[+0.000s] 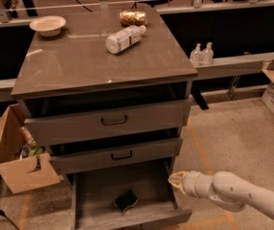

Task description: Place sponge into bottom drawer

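Note:
The sponge (pixel 126 200), dark green on pale yellow foam, lies flat on the floor of the open bottom drawer (pixel 95 185), near its front wall. My gripper (pixel 176 179) is at the end of the white arm coming in from the lower right. It sits just outside the drawer's right wall, above its rim, about a hand's width right of the sponge. It holds nothing.
The two upper drawers (pixel 113 121) with black handles are slightly open. On the cabinet top lie a white plastic bottle (pixel 124 38), a brown crumpled packet (pixel 132 17) and a pale bowl (pixel 48 25). An open cardboard box (pixel 17 157) stands at the left. Two small bottles (pixel 200 54) stand on a ledge at right.

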